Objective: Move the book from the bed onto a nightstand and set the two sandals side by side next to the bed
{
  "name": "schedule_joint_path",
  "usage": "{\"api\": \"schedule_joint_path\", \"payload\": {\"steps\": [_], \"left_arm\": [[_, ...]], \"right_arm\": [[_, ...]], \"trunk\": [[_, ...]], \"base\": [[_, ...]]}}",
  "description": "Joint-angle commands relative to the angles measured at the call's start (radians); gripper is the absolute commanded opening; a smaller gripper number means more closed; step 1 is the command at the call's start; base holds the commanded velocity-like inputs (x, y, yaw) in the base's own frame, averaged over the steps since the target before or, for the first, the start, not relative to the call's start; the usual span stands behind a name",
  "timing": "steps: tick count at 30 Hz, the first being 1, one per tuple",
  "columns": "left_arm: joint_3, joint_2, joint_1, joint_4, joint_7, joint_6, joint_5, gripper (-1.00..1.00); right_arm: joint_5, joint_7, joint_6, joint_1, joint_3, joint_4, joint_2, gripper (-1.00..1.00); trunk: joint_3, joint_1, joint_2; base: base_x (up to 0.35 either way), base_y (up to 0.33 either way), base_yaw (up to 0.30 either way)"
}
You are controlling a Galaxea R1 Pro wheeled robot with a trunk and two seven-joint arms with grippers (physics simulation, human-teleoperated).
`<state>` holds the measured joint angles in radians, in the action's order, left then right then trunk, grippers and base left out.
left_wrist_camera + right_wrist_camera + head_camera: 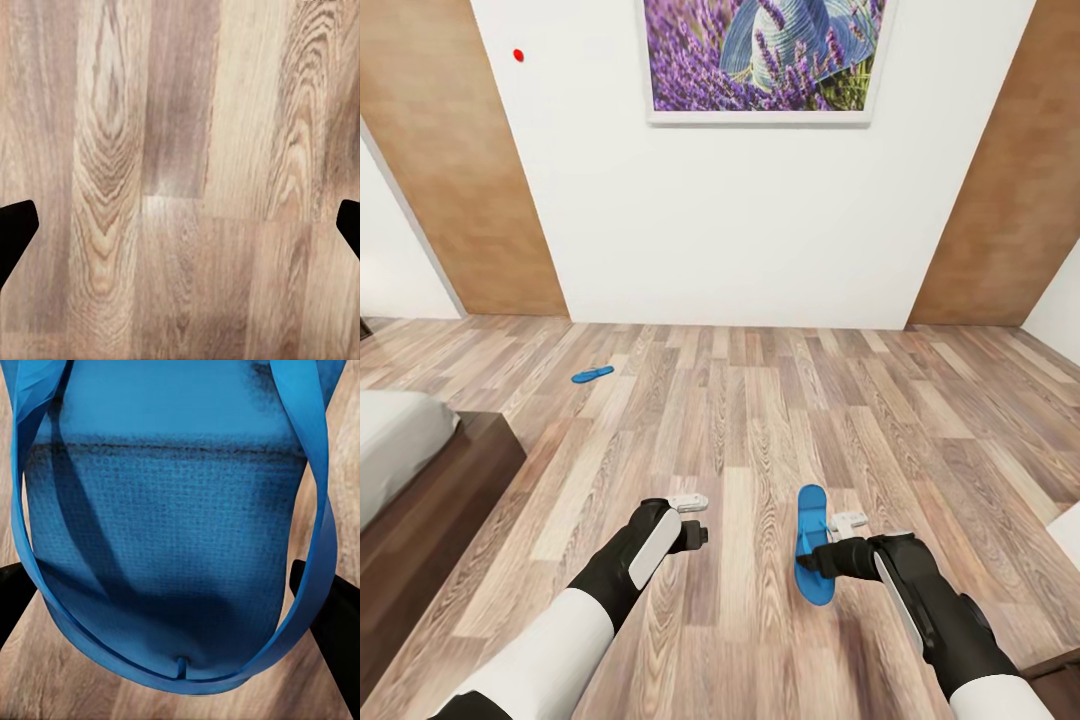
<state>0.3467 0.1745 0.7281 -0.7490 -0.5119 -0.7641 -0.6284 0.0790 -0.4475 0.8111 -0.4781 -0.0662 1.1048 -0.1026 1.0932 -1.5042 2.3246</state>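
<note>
Right claw: the right claw (830, 556) is holding the near sandal (812, 543), at its middle part, and its dark fingers (330, 619) are standing one on each outer side of the sole and the straps. They are already pressing on it.
Left claw: the left claw (698, 519) is hanging open over the bare floor (180, 180), holding nothing; its two dark tips are standing wide apart in the left wrist view.
Near sandal: it is held in the right claw, up off the wood floor in front of the robot, sole up to the camera, with the thin blue straps (315, 487) arching above it.
Far sandal: the second sandal (592, 375) is lying on the floor further away, near the wall and beyond the corner of the bed (420, 470), well apart from the first.
Book: I am not seeing it here.
Handling: the sandal is looking light and thin, and probably soft and bendy, so it may be drooping at both ends when lifted. The woven-looking surface (165, 547) should give good friction.
Where to take hold: across the width near the middle is seeming best, pinching the sole edges. The straps alone are looking too loose for a steady hold.
</note>
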Motion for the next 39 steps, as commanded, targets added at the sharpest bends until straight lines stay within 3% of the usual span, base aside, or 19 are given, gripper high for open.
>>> {"api": "schedule_joint_path", "payload": {"steps": [1,39], "left_arm": [[0.001,0.0,0.001,-0.001,-0.01,-0.001,-0.01,1.0],[0.001,0.0,0.001,-0.001,-0.01,-0.001,-0.01,1.0]], "right_arm": [[0.008,-0.007,0.003,-0.001,-0.001,0.001,-0.001,-1.0],[0.008,-0.006,0.003,-0.001,-0.002,0.001,0.0,-1.0]], "trunk": [[0.001,0.0,0.0],[0.001,0.0,0.0]], "base": [[0.076,0.0,0.0],[0.076,0.0,0.0]]}}
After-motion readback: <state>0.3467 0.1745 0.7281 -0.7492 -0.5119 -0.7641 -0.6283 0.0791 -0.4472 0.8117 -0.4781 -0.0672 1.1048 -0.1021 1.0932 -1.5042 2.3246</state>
